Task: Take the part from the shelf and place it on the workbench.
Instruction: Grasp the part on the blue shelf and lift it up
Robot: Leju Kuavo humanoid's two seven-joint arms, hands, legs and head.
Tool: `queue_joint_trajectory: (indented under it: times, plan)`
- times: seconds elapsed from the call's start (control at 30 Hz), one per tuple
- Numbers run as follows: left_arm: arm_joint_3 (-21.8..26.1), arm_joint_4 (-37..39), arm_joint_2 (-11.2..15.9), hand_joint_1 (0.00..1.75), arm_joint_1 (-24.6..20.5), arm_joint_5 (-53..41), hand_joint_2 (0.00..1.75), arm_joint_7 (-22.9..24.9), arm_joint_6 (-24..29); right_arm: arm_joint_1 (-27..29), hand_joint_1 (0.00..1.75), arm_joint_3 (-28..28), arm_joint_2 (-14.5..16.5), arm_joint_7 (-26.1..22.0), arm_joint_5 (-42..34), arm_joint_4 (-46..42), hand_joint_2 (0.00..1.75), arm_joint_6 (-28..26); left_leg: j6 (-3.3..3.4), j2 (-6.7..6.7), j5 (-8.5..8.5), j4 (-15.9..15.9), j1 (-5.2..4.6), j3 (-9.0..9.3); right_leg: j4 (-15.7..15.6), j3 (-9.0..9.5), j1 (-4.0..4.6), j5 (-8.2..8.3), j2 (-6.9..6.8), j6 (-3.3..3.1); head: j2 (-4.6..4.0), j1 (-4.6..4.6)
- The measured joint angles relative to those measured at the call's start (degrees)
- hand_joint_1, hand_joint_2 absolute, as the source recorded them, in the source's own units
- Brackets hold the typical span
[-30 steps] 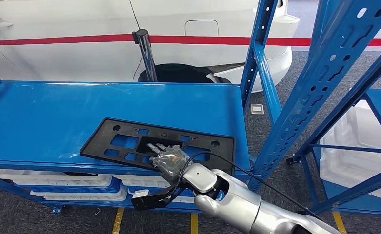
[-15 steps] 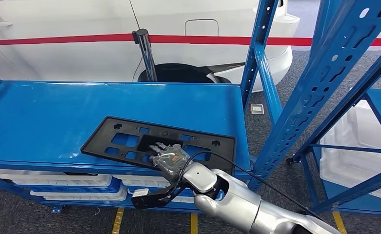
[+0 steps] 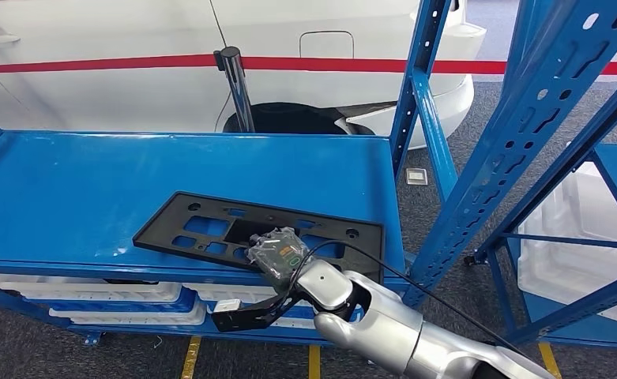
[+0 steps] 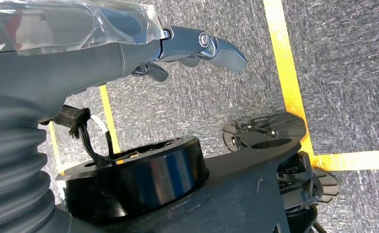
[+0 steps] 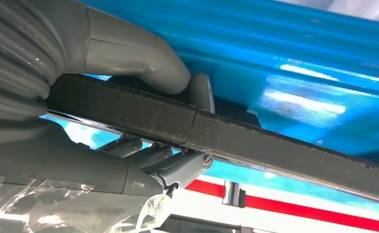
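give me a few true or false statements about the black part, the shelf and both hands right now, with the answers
1. The right hand grips the black part at its near edge. True; the right wrist view shows thumb and fingers on opposite faces of the part.
2. The black part lies on a workbench. False; it is at the blue shelf.
3. The left hand holds a second black part. False; it holds nothing and hangs over the grey floor with yellow lines.
4. A white car stands behind the shelf. True.
5. The shelf level under the part holds red bins. False; white trays sit there.
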Motion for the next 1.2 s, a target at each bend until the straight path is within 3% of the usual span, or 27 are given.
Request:
queue_joint_trajectory:
  times: [1.2]
  plan:
    - [-0.11, 0.0, 0.08, 0.0, -0.24, -0.97, 1.75, 0.07, 3.61, -0.9, 1.75, -0.11, -0.24, 1.02, 2.67, -0.08, 1.75, -2.7, 0.0, 0.0, 0.0, 0.0, 0.0, 0.0, 0.0, -0.01, 0.0, 0.0, 0.0, 0.0, -0.01, 0.0]
